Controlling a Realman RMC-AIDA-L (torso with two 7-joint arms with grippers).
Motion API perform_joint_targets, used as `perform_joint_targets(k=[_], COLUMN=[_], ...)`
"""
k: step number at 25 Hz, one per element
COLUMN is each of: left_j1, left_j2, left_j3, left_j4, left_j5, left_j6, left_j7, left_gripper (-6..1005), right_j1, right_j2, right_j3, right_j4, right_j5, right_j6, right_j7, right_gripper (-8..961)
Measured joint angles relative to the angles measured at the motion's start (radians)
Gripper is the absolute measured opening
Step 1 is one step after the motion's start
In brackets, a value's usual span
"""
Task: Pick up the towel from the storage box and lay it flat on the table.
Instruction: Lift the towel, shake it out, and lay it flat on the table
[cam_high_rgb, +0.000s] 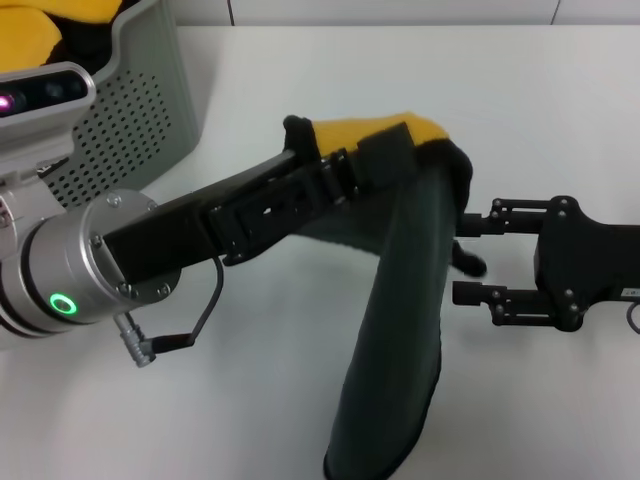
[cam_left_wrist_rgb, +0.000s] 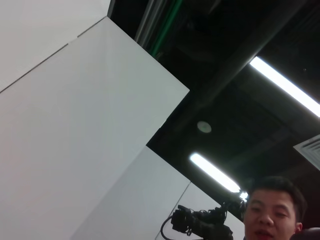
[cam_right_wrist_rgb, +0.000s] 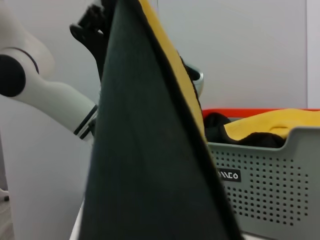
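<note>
Towel (cam_high_rgb: 400, 330) out of storage box (cam_high_rgb: 140, 110), hanging mid-frame over worktop (cam_high_rgb: 280, 400). Left gripper (cam_high_rgb: 385, 155) clamped on its top fold; right gripper (cam_high_rgb: 470, 260) spread beside the edge. Next: pinch, then spread flat.

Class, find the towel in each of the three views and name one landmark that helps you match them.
Head view: the towel hangs at centre from the left gripper, above the table, right gripper beside it.
Left wrist view: not in it; only ceiling, wall panels, a person and a camera rig.
Right wrist view: it fills the centre foreground, green face toward the camera.
Shared landmark: the storage box, also in the right wrist view.
</note>
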Motion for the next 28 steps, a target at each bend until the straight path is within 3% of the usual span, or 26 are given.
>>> perform_joint_targets(k=[6, 14, 20, 25, 28], left_j1=[0.001, 0.0, 0.008, 0.017, 0.027], left_j2=[0.001, 0.0, 0.002, 0.003, 0.004], left_j3=[0.001, 0.001, -0.007, -0.008, -0.018], left_j4=[0.0, 0.0, -0.007, -0.011, -0.017], left_j5=[0.002, -0.001, -0.004, -0.006, -0.005], left_j6=[0.0, -0.001, -0.001, -0.001, -0.003], left_j7=[0.005, 0.008, 0.016, 0.024, 0.034], left_gripper=[9, 9, 9, 9, 9], right_j1=[0.012, 0.009, -0.004, -0.029, -0.042], right_j2=[-0.003, -0.004, -0.013, -0.026, -0.026], right_j3=[-0.012, -0.133, -0.12, -0.098, -0.068], right_j4=[0.004, 0.004, -0.005, -0.012, -0.017], right_j5=[-0.002, -0.006, -0.001, 0.006, 0.009], right_j6=[0.029, 0.057, 0.051, 0.045, 0.028], right_j7=[-0.001, 0.0, 0.008, 0.006, 0.0], right_gripper=[644, 645, 557, 317, 258])
